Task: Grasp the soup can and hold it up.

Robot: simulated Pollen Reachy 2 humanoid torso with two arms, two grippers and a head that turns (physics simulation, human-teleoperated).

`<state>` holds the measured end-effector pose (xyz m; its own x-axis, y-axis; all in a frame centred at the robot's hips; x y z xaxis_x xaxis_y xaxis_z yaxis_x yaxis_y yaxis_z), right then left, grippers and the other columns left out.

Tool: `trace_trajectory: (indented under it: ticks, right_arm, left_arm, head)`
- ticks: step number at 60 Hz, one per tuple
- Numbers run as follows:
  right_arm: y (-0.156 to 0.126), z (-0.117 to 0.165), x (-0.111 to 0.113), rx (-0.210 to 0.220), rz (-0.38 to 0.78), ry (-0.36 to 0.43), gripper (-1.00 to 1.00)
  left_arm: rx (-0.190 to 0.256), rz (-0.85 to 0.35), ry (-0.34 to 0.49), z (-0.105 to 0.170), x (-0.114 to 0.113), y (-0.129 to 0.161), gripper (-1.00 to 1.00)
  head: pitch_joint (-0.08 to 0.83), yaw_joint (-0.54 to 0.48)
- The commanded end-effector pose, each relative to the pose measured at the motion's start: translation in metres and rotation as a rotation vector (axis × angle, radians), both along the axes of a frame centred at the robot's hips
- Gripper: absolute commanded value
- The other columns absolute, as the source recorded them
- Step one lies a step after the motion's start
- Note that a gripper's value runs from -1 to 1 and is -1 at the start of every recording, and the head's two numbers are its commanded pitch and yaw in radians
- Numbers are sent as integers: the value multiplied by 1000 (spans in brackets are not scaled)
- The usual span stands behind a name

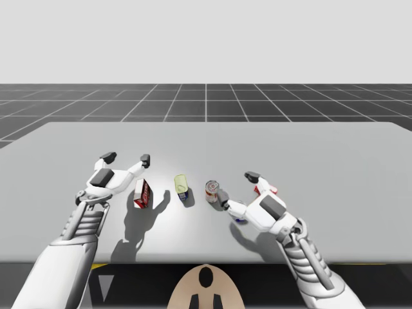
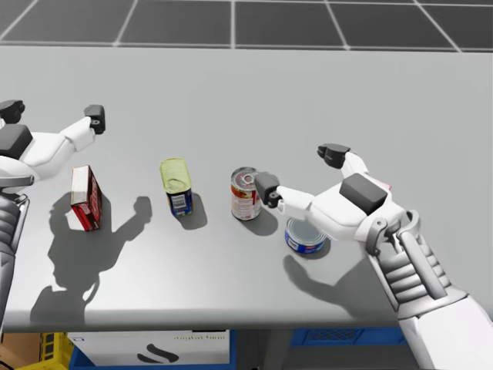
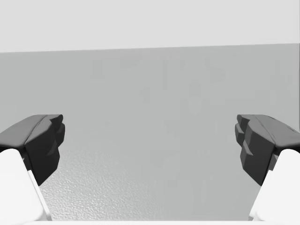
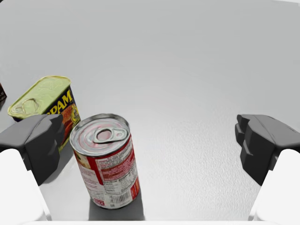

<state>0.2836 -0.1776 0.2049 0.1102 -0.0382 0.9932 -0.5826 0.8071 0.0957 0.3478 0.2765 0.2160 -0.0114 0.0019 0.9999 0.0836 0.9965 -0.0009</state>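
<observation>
the soup can (image 4: 107, 159) stands upright on the desk (image 4: 187, 70) between my right gripper's (image 4: 150, 140) open fingers (image 4: 262, 145) but hard by one, so centre it before closing, then lift straight, clear of the yellow-topped tin (image 4: 44, 101).

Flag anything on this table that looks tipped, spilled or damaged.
Nothing stands out. The red cylindrical soup can, the yellow-lidded blue rectangular tin, the red cardboard box and the low blue round can all stand upright, with nothing spilled.
</observation>
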Motion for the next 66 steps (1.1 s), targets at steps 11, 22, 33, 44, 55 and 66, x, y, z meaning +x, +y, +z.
trace_trajectory:
  ticks: [11, 22, 33, 44, 55, 66]
  right_arm:
    - [46, -36, 0, 8, 110, 73, -1000]
    - [63, -46, 12, -44, 125, 87, -1000]
    - [76, -49, 23, -68, 144, 102, -1000]
    - [84, -50, 30, -77, 148, 107, -1000]
    - [82, -54, 32, -63, 164, 132, 236]
    - [80, -57, 29, -52, 191, 171, 1000]
  left_arm:
    - [4, 0, -2, 0, 0, -1, -1000]
    - [7, 1, -3, -1, 0, -1, -1000]
    - [7, 1, -2, -1, 0, -1, -1000]
    - [10, 0, -2, 0, 0, -1, -1000]
    - [14, -1, 0, -1, 0, -2, -1000]
    - [18, -1, 1, -2, 0, -3, -1000]
  head:
    - [664, -32]
    - [668, -25]
    - [672, -21]
    - [671, -19]
    - [671, -20]
    - [619, -17]
